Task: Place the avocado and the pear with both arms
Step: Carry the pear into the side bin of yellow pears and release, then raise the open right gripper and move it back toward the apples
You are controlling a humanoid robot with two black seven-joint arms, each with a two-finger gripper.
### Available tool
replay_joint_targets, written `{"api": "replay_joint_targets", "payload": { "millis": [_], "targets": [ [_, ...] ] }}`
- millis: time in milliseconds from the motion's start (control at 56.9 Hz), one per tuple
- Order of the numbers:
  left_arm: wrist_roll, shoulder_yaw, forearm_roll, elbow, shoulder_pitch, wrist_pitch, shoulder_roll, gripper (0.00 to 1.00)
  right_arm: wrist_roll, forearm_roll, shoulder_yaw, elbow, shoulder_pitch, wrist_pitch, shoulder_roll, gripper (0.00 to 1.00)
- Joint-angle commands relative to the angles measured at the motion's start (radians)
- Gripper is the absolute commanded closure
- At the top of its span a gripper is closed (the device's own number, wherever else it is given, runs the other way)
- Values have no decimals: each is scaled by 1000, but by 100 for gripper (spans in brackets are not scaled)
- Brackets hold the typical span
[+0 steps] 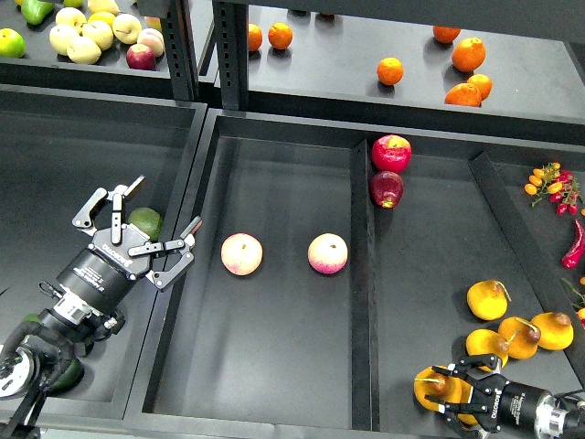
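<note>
Black shelf trays (274, 402), divided into bins, more fruit on the shelf above. My left gripper (144, 225) is spread wide, fingers well apart, with the avocado (146, 221) lying in the tray below them, not yet pinched as far as I can tell. My right gripper (448, 393) is at the bottom edge, jaws closed around a pear (430, 391); four more pears (512, 325) lie beside it. Risks: smooth avocado could squirt out if my fingers close off-centre; my outer left finger hangs over the tray's divider wall (187, 201) and could catch it. Lifting right may nudge neighbouring pears. Left arm reaches up and rightward from the lower-left corner, wrist tilted; right arm comes in low, angled downward.
</note>
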Motion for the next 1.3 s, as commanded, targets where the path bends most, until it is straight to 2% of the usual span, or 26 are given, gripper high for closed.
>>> {"api": "replay_joint_targets", "payload": {
  "millis": [0, 141, 264, 317, 334, 510, 668, 879, 1196, 1284],
  "targets": [
    [0, 0, 0, 0, 0, 0, 0, 1, 0, -6, -1, -4, -3, 0, 8, 64],
    [0, 0, 0, 0, 0, 0, 0, 1, 0, -15, -1, -8, -6, -2, 17, 59],
    [0, 0, 0, 0, 0, 0, 0, 1, 0, -16, -1, -8, -6, 0, 17, 49],
    [0, 0, 0, 0, 0, 0, 0, 1, 0, -15, -1, -8, -6, 0, 19, 42],
    [0, 0, 0, 0, 0, 0, 0, 1, 0, -16, -1, -8, -6, -2, 19, 31],
    [0, 0, 0, 0, 0, 0, 0, 1, 0, -13, -1, -5, -8, -6, 19, 12],
    [0, 0, 0, 0, 0, 0, 0, 1, 0, -4, 5, 21, -6, -9, 13, 6],
    [0, 0, 0, 0, 0, 0, 0, 1, 0, 54, 57, 121, -5, -18, 6, 3],
    [0, 1, 3, 0, 2, 0, 0, 1, 0, 155, 292, 237, 26, -83, 31, 2],
    [0, 3, 3, 0, 2, 0, 0, 1, 0, 169, 376, 237, 97, -97, 108, 2]
  ]
}}
